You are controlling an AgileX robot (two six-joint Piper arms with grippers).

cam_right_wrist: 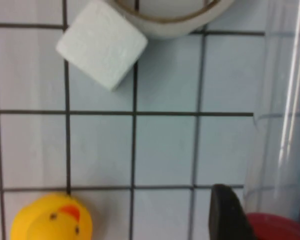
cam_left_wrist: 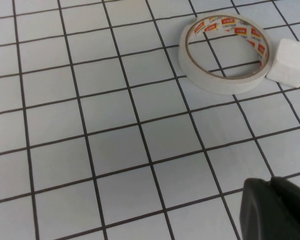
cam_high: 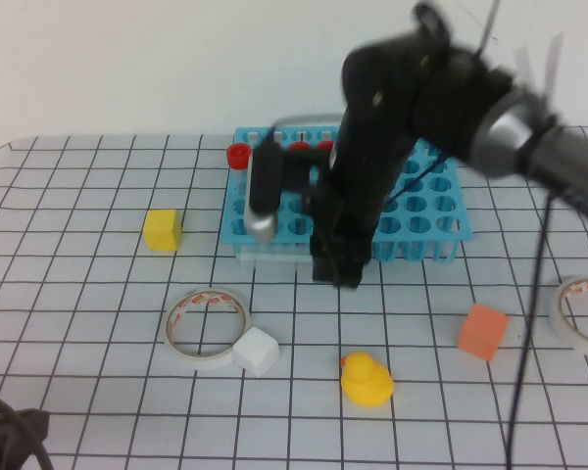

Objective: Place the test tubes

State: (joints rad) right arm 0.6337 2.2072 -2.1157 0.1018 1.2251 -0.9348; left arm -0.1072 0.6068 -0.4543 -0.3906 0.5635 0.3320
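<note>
A clear test tube (cam_right_wrist: 285, 125) with a red cap (cam_right_wrist: 275, 227) is held level in the air along the front of the blue tube rack (cam_high: 431, 211). In the high view this tube (cam_high: 274, 257) shows as a pale streak by the rack's base. My right gripper (cam_high: 335, 269) reaches down at its capped end and is shut on it; one dark finger (cam_right_wrist: 225, 215) presses against the cap. Red-capped tubes (cam_high: 238, 155) stand in the rack's back row. My left gripper (cam_left_wrist: 277, 212) hovers shut and empty over the table near the front left corner.
A tape roll (cam_high: 207, 326) and a white cube (cam_high: 256, 350) lie front left of the rack, with a yellow duck (cam_high: 366, 379) front centre. A yellow cube (cam_high: 163, 230) sits left, an orange cube (cam_high: 483, 331) right, and another tape roll (cam_high: 583, 311) at the right edge.
</note>
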